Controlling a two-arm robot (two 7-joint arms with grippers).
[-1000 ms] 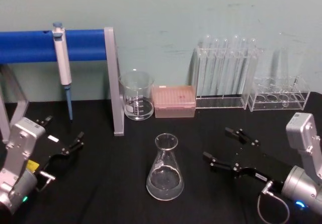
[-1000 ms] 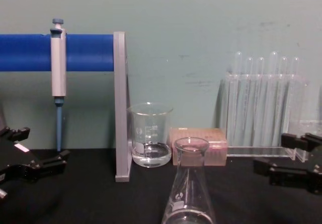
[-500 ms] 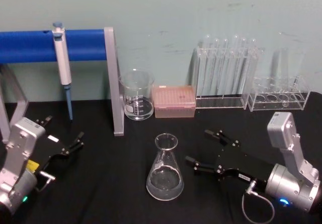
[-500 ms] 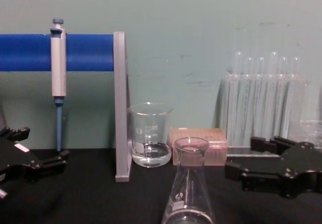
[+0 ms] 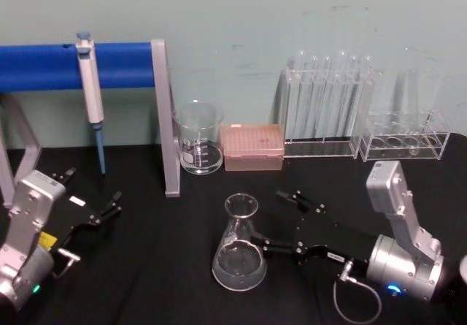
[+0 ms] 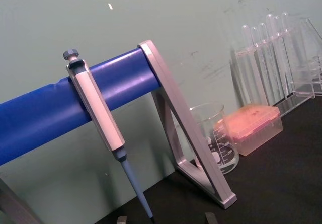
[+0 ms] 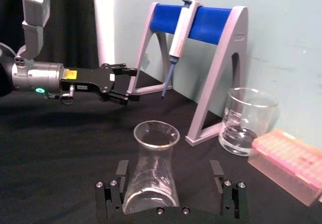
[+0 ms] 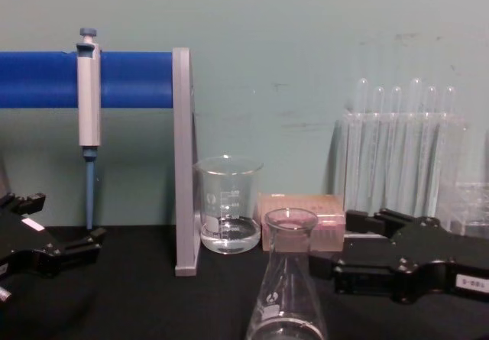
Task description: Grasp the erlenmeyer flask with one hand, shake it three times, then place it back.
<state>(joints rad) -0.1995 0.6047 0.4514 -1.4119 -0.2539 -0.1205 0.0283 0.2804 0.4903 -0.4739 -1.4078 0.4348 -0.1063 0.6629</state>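
Right tool (image 5: 266, 217) — spread wide — approaches the erlenmeyer flask (image 5: 238, 255); left tool (image 5: 93, 184) parked, spread.

Laboratory, pipette (image 5: 90, 84) on stand (image 5: 44, 66), test tubes (image 5: 328, 102), beaker (image 5: 198, 141)

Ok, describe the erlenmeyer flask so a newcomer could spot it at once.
On the black table, find the blue-barred stand, then the beaker and pink box to its right. Nearer the robot than those stands the erlenmeyer flask, the right pincer open beside it. It is the only cone-shaped glass: narrow neck, wide base, where the beaker is straight-walled.
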